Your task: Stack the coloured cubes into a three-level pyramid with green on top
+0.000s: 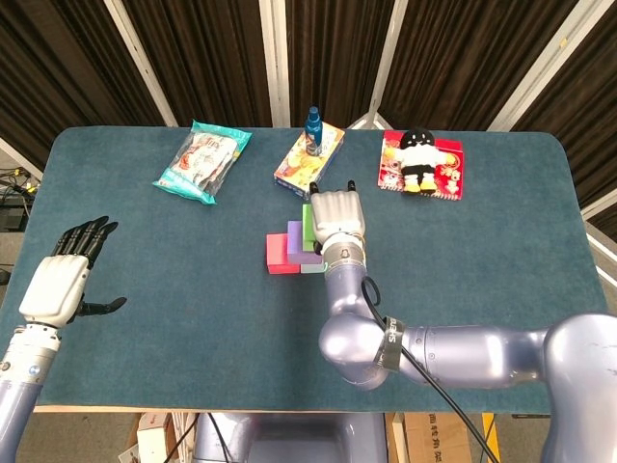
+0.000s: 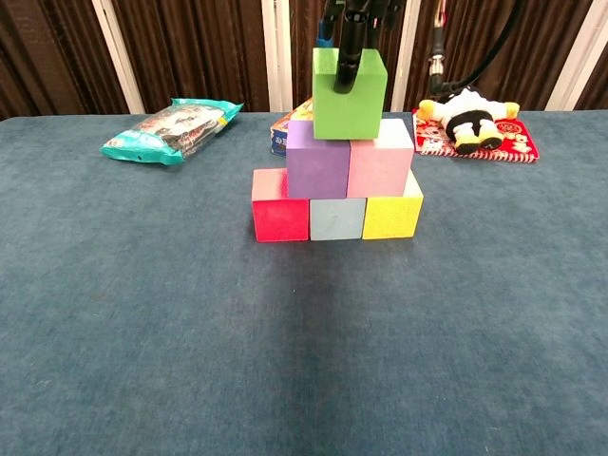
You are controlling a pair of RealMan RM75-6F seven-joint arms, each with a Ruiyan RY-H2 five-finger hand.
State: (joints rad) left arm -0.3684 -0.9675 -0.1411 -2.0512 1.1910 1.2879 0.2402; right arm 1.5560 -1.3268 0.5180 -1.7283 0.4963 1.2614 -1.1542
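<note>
The pyramid stands mid-table. Its bottom row is a red cube (image 2: 280,205), a light blue cube (image 2: 336,218) and a yellow cube (image 2: 392,214). On them sit a purple cube (image 2: 318,160) and a pink cube (image 2: 380,157). The green cube (image 2: 349,93) rests on top of those two. My right hand (image 1: 335,224) reaches over the stack from above and holds the green cube (image 1: 308,224), with one dark finger (image 2: 347,62) lying down its front face. In the head view the hand hides most of the stack. My left hand (image 1: 58,280) hovers open at the table's left edge.
At the back lie a snack bag (image 1: 202,159), a colourful box (image 1: 308,159) with a blue bottle (image 1: 313,130) on it, and a plush toy (image 1: 419,162) on a red book (image 1: 451,174). All are behind the pyramid.
</note>
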